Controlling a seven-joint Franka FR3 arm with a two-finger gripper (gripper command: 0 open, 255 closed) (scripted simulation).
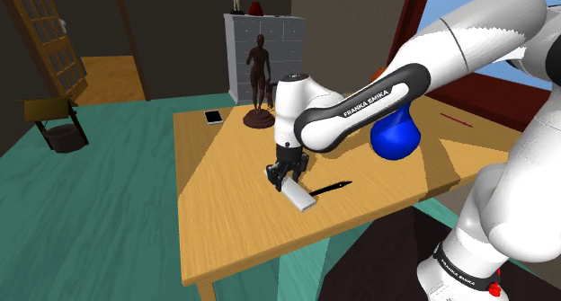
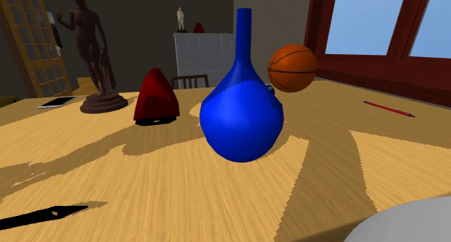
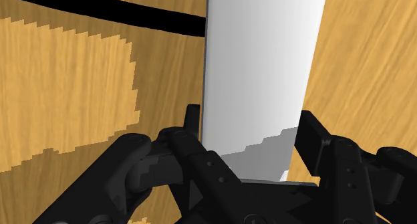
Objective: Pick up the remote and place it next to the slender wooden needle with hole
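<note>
White remote [image 1: 300,198] clasped in the gripper [image 1: 284,175]
Both fingers [image 3: 192,119] press its long edges; the thin black needle [image 1: 329,187] lies on the worktop [image 1: 234,227] just beside it

white flat remote [image 1: 301,198] just beside black needle [image 1: 331,187]
</note>
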